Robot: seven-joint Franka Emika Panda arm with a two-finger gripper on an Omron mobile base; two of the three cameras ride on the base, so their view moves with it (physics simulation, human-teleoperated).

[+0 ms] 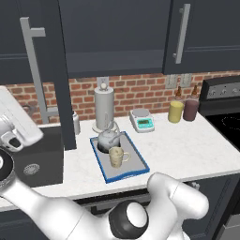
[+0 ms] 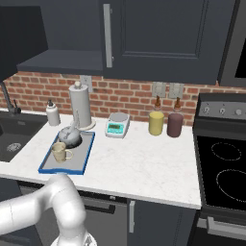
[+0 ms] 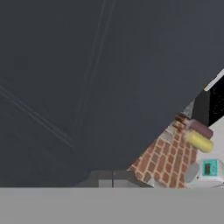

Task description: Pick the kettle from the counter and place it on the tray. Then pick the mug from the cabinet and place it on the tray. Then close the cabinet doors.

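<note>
Tray (image 1: 138, 169) holds one kettle (image 1: 108, 139), one mug (image 1: 116, 157); gripper closed, empty

The white arm (image 1: 61, 215) is bent at a dark joint low in the left base view and is raised up toward the left. The gripper is closed, its fingers pressed together, with nothing held.

The kettle (image 1: 108, 138) hides part of the paper-towel roll (image 1: 104, 108); the left cabinet door (image 1: 35, 70) is cut off.
</note>
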